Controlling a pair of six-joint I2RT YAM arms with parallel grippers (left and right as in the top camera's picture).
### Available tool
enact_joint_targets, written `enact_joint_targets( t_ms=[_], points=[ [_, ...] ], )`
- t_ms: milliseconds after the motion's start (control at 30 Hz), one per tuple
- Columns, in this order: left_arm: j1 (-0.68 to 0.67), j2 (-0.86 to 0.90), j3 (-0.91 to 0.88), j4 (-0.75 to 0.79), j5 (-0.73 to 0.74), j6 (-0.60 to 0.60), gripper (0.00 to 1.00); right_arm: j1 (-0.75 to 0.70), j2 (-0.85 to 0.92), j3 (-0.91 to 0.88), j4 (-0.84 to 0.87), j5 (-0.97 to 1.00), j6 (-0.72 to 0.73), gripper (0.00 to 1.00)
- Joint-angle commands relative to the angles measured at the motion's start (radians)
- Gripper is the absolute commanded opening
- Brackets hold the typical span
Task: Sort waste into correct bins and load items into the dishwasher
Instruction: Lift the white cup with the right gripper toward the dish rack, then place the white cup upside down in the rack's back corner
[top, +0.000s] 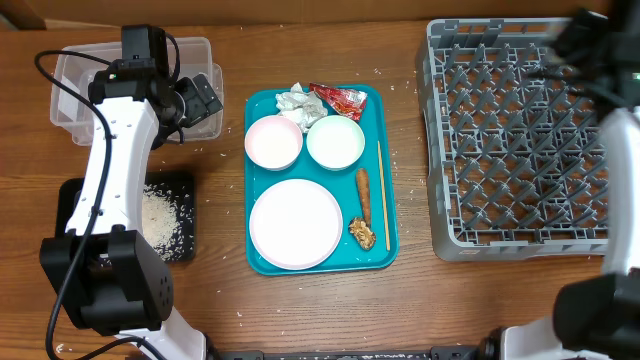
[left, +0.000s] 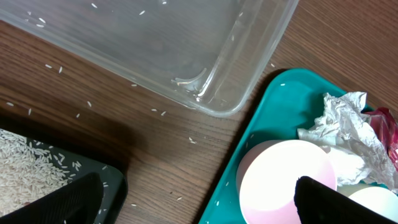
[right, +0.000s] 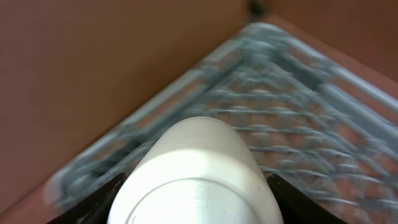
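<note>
Small white cup (right: 199, 155) front and centre in the right wrist view, base turned to the camera, and the right tool (right: 194, 200) has it clamped, one dark finger pressed to each side. Behind it is a corner of the grey dish rack (top: 437, 130), blurred; I can't tell if the cup touches the rack or hangs clear of it. From overhead, that arm sits over the rack's far right corner.

Over to the teal tray (top: 385, 250) in the middle of the worktop (top: 300, 310). The large white plate (top: 296, 223) is at the near end, with two white bowls (top: 273, 141) (top: 335, 142) side by side just beyond it. The crumpled napkin (top: 293, 101) and red wrapper (top: 340, 99) are tucked against the far rim. The brown sausage piece (top: 363, 192) lies to the right of the plate, the crumbly bit (top: 362, 233) just below it, and the wooden stick (top: 380, 195) runs along the right rim.

The left tool (left: 199, 202) has its fingers spread wide and holds nothing, poised over the right end of the clear tub (top: 75, 70). The black tray (top: 185, 215) sits near the left arm's base, with a heap of rice (top: 160, 215) in it. Loose grains dot the worktop around the tub.
</note>
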Motion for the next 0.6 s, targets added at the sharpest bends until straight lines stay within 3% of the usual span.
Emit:
enact_joint_targets(
  t_ms=[0,200,233,333,567],
  points=[
    [0.005,-0.016,0.022,0.000,-0.004,0.015,1.00,-0.119,0.060,-0.004,-0.020,-0.011,0.009,0.63],
    [0.005,-0.016,0.022,0.000,-0.004,0.015,1.00,-0.226,0.159,-0.004,-0.046,-0.055,-0.002,0.64],
    [0.005,-0.016,0.022,0.000,-0.004,0.015,1.00,-0.234,0.177,-0.004,-0.046,-0.069,-0.002,0.73],
    [0.005,-0.016,0.022,0.000,-0.004,0.015,1.00,-0.234,0.196,-0.004,-0.049,-0.076,-0.002,0.88],
    [0.005,-0.016,0.022,0.000,-0.004,0.015,1.00,-0.233,0.194,-0.003,-0.090,-0.088,-0.002,0.96]
  ],
)
